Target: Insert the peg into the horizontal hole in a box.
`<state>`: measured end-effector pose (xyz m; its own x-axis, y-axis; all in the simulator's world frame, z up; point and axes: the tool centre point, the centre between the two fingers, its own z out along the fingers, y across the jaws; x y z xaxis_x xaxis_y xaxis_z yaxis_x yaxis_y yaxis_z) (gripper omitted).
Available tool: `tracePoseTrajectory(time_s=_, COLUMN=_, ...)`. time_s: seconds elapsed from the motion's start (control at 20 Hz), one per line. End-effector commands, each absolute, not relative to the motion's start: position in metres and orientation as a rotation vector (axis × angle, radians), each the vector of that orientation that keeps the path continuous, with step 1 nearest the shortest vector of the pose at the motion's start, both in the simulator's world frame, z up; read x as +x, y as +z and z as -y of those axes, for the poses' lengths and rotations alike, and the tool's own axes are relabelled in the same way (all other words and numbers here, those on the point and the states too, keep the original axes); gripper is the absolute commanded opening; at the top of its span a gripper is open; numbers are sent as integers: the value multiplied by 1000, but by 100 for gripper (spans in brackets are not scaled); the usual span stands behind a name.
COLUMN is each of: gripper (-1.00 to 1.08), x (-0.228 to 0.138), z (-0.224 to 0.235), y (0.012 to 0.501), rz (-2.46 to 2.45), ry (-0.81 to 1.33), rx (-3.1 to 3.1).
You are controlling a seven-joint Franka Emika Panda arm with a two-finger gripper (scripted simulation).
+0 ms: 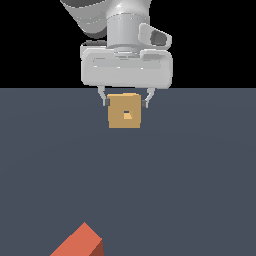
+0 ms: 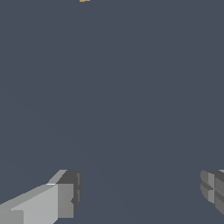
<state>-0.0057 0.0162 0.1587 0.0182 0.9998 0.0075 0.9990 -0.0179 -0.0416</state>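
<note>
The box (image 1: 124,111) is tan to mustard yellow, plain, with a small dark square hole (image 1: 127,115) showing a lighter yellow patch inside. The peg (image 1: 80,243) is red-orange and unmarked, its end face a darker shade. The gripper (image 1: 126,103) is pale grey-white with dark grey fingertips (image 2: 70,192). The table (image 1: 200,175) is flat slate blue-grey; the background above it is black.

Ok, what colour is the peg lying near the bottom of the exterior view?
Red-orange, plain and unmarked. The peg shows best in the exterior view.
</note>
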Motion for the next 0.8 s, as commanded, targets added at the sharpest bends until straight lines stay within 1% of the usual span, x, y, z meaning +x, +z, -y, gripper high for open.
tracePoseTrajectory(time_s=0.0, gripper=100, x=-6, z=-16, y=159, rz=2177, ry=37, rx=-2216)
tracePoseTrajectory(time_s=0.15, gripper=100, x=-6, z=-10, y=157, rz=2164, ry=36, rx=-2229)
tracePoseTrajectory(time_s=0.35, gripper=100, x=-8, z=18, y=149, rz=2109, ry=34, rx=-2286)
tracePoseTrajectory(time_s=0.55, gripper=100, x=-16, z=68, y=136, rz=2008, ry=30, rx=-2384)
tracePoseTrajectory(time_s=0.75, gripper=100, x=-34, z=135, y=117, rz=1859, ry=24, rx=-2512)
